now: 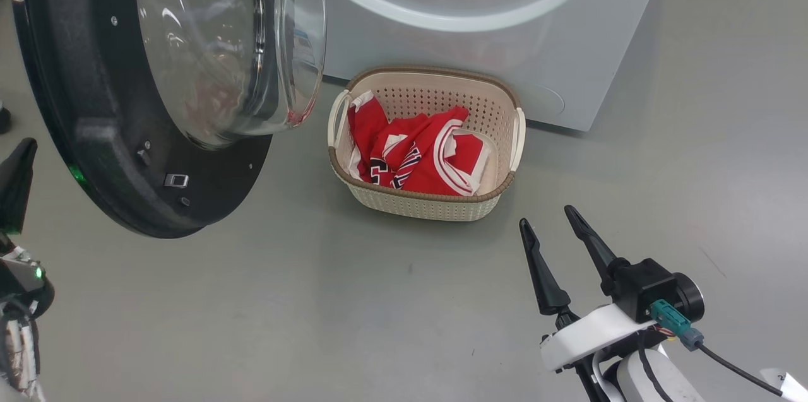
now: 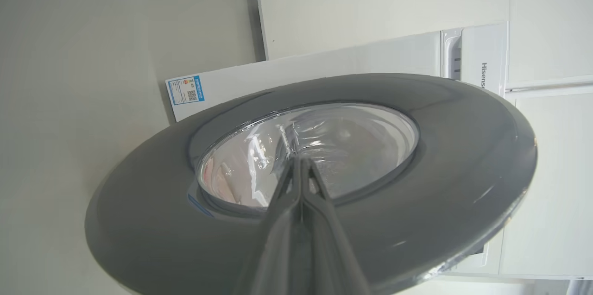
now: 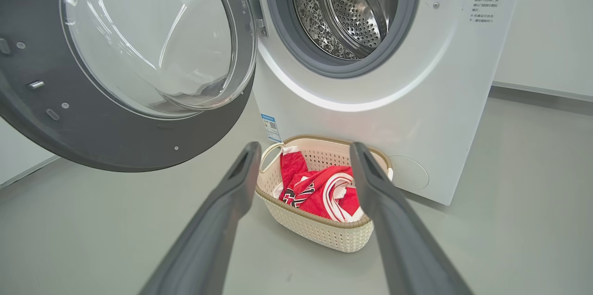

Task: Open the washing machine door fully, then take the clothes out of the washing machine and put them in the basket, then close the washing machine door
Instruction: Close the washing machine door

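Note:
The washing machine [image 1: 505, 42] stands at the back with its door [image 1: 95, 105] swung wide open to the left. The steel drum [image 3: 352, 8] looks empty. Red jerseys [image 1: 429, 162] lie crumpled in the cream basket [image 1: 429, 197] on the floor before the machine. My right gripper [image 1: 546, 218] hovers open and empty, short of the basket [image 3: 319, 235], its fingers framing the clothes [image 3: 324, 193]. My left gripper [image 1: 25, 149] is behind the door, shut, its tips [image 2: 300, 160] pointing at the door's outer window [image 2: 352, 147]. Whether they touch the glass I cannot tell.
Grey floor [image 1: 379, 301] stretches between me and the basket. The open door [image 3: 139, 147] overhangs the floor left of the basket. A blue QR sticker [image 3: 271, 127] marks the machine's lower front. White wall panels [image 2: 370, 3] rise behind the machine.

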